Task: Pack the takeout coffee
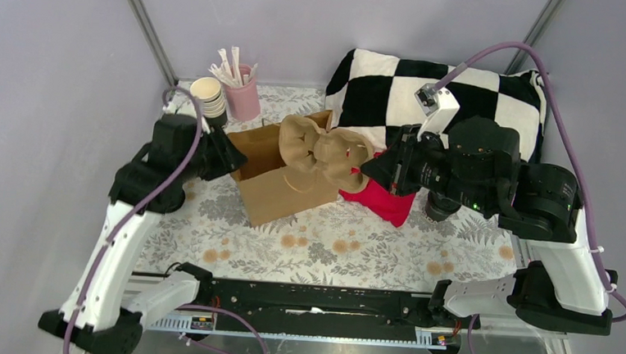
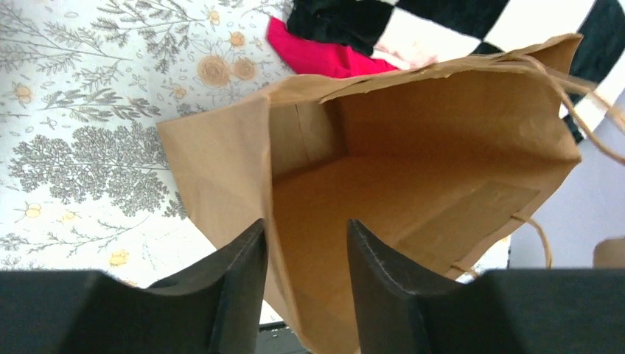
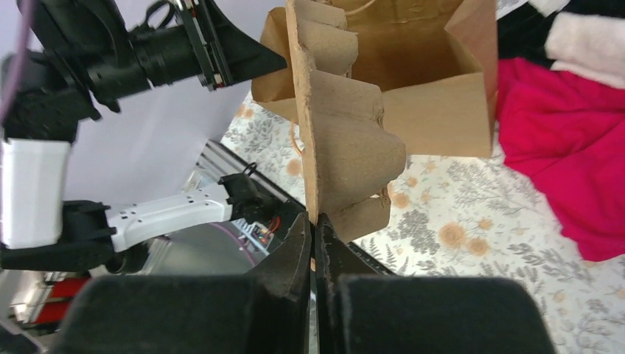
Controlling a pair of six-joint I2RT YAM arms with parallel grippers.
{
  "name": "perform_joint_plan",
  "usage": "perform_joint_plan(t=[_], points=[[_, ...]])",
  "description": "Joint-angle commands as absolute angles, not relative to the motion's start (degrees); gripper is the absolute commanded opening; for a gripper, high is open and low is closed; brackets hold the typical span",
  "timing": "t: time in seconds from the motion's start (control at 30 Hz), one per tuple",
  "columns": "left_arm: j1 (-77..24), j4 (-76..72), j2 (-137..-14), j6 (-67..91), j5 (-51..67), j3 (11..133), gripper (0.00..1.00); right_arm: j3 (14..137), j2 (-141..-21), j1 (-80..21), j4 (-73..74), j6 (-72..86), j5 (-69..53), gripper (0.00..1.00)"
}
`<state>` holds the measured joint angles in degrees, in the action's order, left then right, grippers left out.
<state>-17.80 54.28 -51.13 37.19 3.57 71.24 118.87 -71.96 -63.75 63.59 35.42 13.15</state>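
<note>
The brown paper bag (image 1: 280, 193) sits mid-table with its mouth open toward my left gripper (image 1: 233, 157). In the left wrist view the jaws (image 2: 306, 228) stand apart astride the bag's near wall (image 2: 413, 192), and the bag's inside looks empty. My right gripper (image 1: 367, 170) is shut on the edge of a moulded cardboard cup carrier (image 1: 323, 153), holding it on edge above the bag (image 3: 435, 110); the grip (image 3: 315, 221) and the carrier (image 3: 343, 133) show in the right wrist view. The lidded coffee is not clearly in view. A dark round shape (image 1: 442, 208) under my right arm may be it.
A stack of lidless cups (image 1: 208, 97) and a pink cup of wrapped sticks (image 1: 242, 95) stand at the back left. A black-and-white checked pillow (image 1: 463, 92) lies at the back right, with a red cloth (image 1: 386, 199) in front of it, beside the bag.
</note>
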Motion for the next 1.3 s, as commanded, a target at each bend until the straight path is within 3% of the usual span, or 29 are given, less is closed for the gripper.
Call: perform_joint_plan(t=[0.0,0.1,0.5,0.67,0.9,1.1,1.27], points=[[-17.8,62.7,-58.8,41.8,-1.6,82.0,0.56,120.8,-71.8,-63.9,62.6,29.9,17.0,0.00],[-17.8,66.0,-62.2,42.5,-3.7,86.0,0.65,119.3,-71.4,-63.9,61.7,29.6,17.3,0.00],[-17.8,73.4,-72.1,40.9,-14.1,94.1,0.64,116.5,-69.5,-63.9,60.6,26.1,18.5,0.00],[-17.8,71.1,-75.6,38.3,-15.7,96.9,0.44,122.2,-73.4,-63.9,65.0,22.8,17.3,0.00],[-18.1,69.5,-79.0,32.5,-14.1,102.4,0.02,125.7,-74.9,-63.9,67.4,23.9,15.6,0.00],[-19.3,61.7,-74.9,28.9,-9.4,99.6,0.00,119.2,-73.6,-63.9,66.7,32.0,6.9,0.00],[-19.9,55.1,-68.7,29.9,-4.9,91.5,0.00,114.8,-73.0,-63.9,64.7,37.1,6.8,0.00]])
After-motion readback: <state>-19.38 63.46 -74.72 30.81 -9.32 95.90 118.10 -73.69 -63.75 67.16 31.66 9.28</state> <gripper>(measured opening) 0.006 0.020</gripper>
